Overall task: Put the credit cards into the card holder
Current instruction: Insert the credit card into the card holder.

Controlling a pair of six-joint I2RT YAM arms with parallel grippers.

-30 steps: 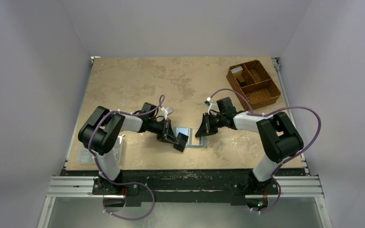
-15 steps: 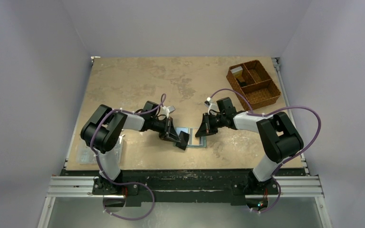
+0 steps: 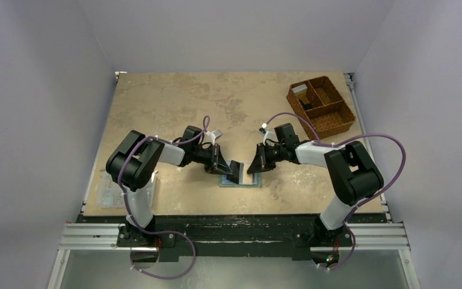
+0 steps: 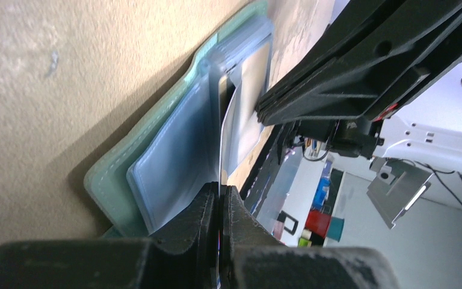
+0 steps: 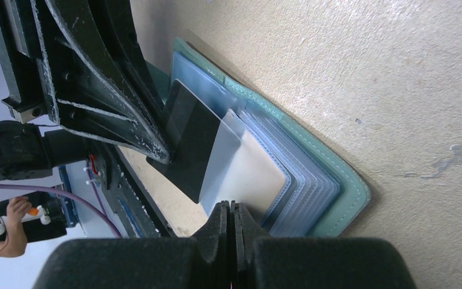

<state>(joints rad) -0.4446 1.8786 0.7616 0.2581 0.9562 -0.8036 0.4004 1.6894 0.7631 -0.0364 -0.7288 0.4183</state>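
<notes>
A tan worktop (image 3: 168, 102) carries two robot arms and one brown basket (image 3: 335, 122) at its far right. Two end effectors meet at the middle near edge. The left end effector (image 4: 219, 203) is clenched on the edge of one dark credit card (image 5: 186, 135), which is partly inside a clear sleeve. The right end effector (image 5: 229, 212) is pinched tight on a sleeve edge of the one card holder (image 5: 354, 191), which lies open and flat. A second, cream card (image 5: 258, 174) sits in a sleeve.

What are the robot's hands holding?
Left gripper pinches a card by its edge; right gripper pinches a clear sleeve of the wallet by its edge.
</notes>
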